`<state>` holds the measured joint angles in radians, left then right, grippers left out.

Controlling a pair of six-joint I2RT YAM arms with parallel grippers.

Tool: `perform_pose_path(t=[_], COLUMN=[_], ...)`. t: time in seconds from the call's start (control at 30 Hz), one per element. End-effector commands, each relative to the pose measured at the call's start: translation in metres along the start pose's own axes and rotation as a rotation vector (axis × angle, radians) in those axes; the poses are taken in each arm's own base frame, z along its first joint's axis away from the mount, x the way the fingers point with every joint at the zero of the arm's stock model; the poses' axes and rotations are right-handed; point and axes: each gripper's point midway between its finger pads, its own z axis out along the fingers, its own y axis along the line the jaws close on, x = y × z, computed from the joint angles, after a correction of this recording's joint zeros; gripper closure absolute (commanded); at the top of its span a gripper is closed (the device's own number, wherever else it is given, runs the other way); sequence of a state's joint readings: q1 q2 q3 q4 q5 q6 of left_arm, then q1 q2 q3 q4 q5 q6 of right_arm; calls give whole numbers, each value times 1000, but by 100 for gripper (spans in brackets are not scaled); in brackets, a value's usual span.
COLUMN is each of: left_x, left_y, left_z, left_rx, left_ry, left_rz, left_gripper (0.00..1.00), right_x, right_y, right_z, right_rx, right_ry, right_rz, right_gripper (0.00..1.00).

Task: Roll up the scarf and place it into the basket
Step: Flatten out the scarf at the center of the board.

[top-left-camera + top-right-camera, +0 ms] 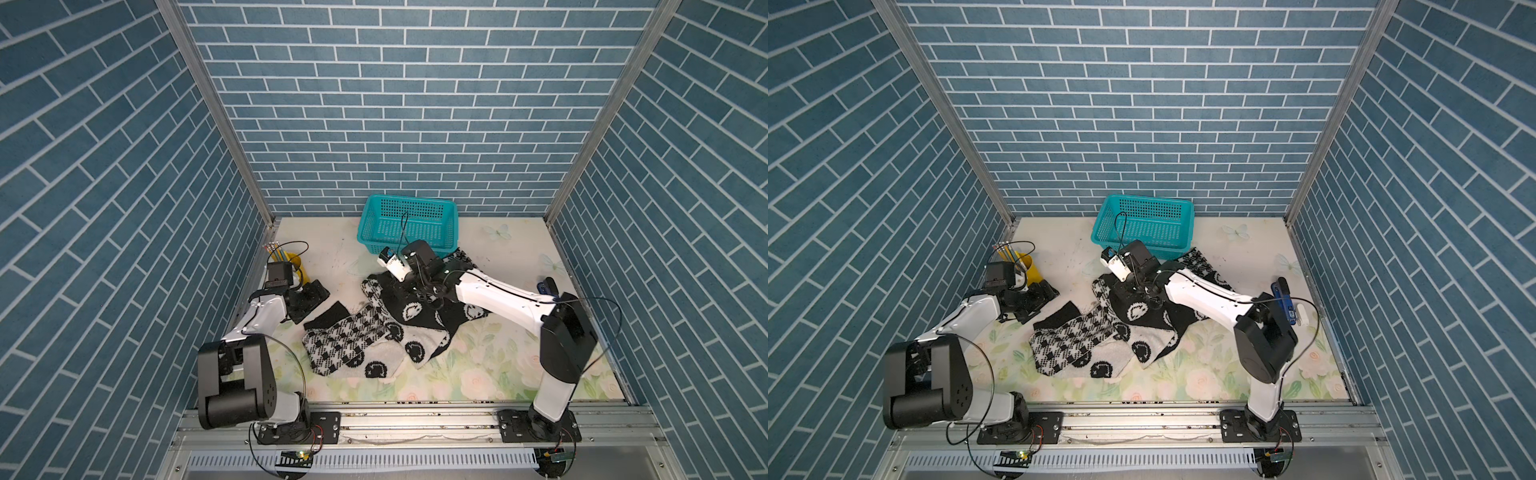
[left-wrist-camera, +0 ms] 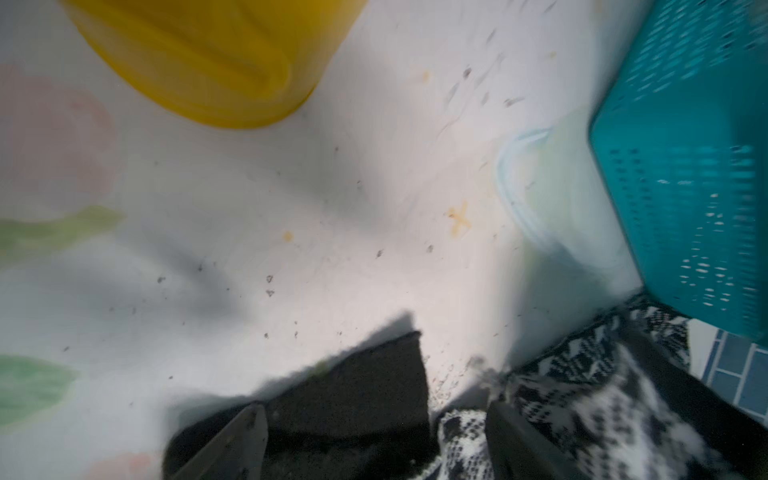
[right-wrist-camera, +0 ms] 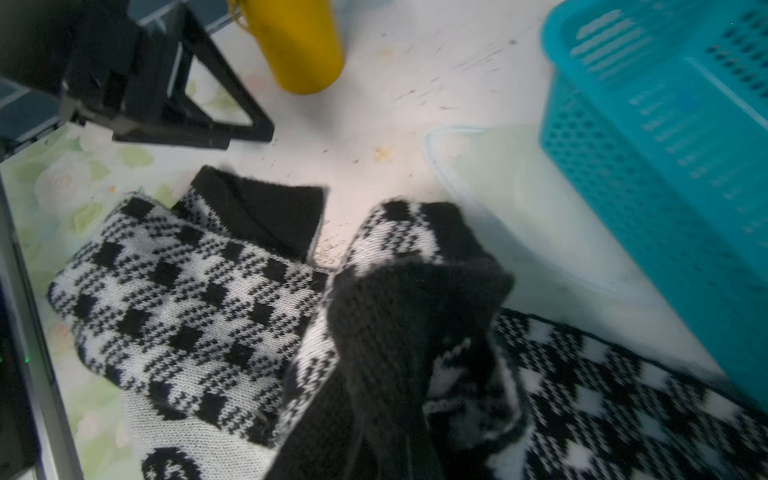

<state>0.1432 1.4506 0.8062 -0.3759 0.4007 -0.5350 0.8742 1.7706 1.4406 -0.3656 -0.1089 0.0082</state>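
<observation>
You are still spreading the scarf out: the scarf [image 1: 374, 332] is lying crumpled at 6 o'clock from the basket [image 1: 415, 232]. Your right gripper [image 1: 409, 293] is clamping a black fold, while your left gripper [image 2: 374, 432] is gaping empty at the scarf's 9 o'clock end. Next you are likely needing to straighten the scarf.

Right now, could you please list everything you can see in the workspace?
scarf: one, black-and-white, crumpled mid-table
basket: one, teal, against the back wall
pencil cup: one, yellow, left edge
pencils: several, yellow, in the cup
blue item: one, right edge, kind unclear
table: one, floral cover
left gripper: open, over the scarf's black end
right gripper: shut on the scarf
</observation>
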Motion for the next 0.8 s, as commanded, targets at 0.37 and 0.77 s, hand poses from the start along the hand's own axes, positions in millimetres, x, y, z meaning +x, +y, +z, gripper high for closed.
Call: perform_pose_path(t=[0.37, 0.77], left_x=[20, 40], left_y=[-14, 18], left_z=[41, 59], left_rx=[-205, -404], left_ry=[96, 193], left_rz=[139, 179], left_gripper=[19, 100], right_x=[131, 183], right_y=[-145, -193], right_z=[-47, -6], right_rx=[443, 350], right_ry=[180, 193], right_rz=[369, 578], right_gripper=[51, 55])
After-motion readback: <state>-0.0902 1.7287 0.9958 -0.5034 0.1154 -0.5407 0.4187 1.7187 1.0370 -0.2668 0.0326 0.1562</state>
